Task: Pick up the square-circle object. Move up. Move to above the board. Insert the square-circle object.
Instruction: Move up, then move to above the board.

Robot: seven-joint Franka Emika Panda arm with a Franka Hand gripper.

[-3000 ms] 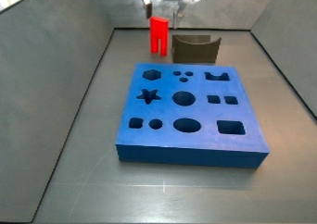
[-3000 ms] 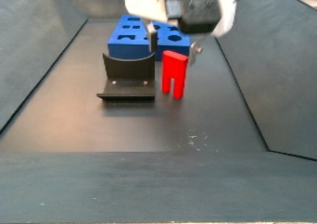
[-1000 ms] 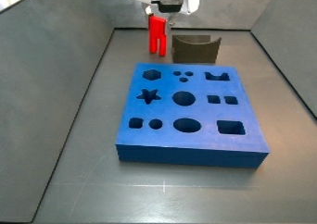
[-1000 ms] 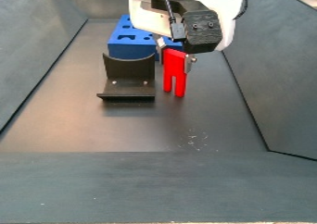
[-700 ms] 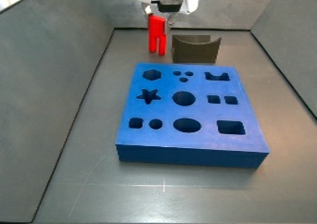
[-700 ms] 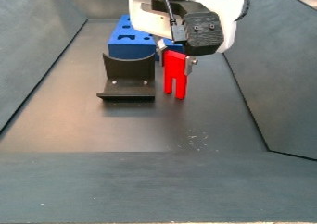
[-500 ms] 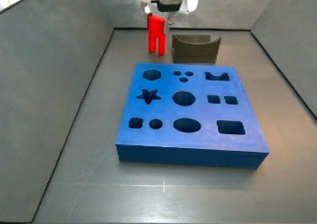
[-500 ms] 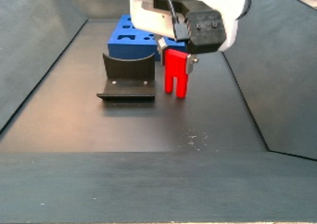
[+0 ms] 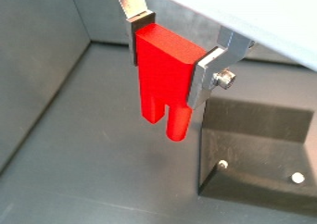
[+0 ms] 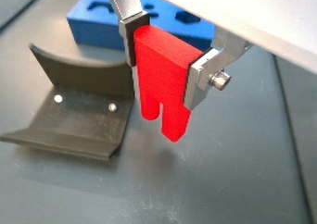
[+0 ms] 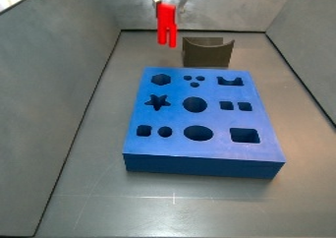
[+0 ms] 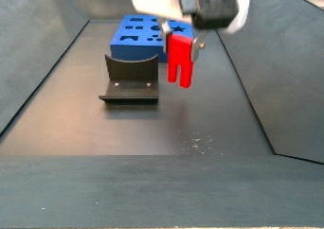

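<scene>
My gripper is shut on the square-circle object, a tall bright red block with two prongs pointing down; it also shows in a wrist view. In both side views the red block hangs clear of the floor, beyond the far edge of the board, beside the fixture. The board is a flat blue slab with dark cut-outs; a corner of it shows in a wrist view and in a side view. The gripper body is at the top of the frame.
The dark L-shaped fixture stands on the floor just past the board's far edge; it also shows in a side view and in both wrist views. Grey walls close in the dark floor on all sides.
The gripper has risen with the red block in it; the block, which stood on the floor beside the fixture, now hangs above it.
</scene>
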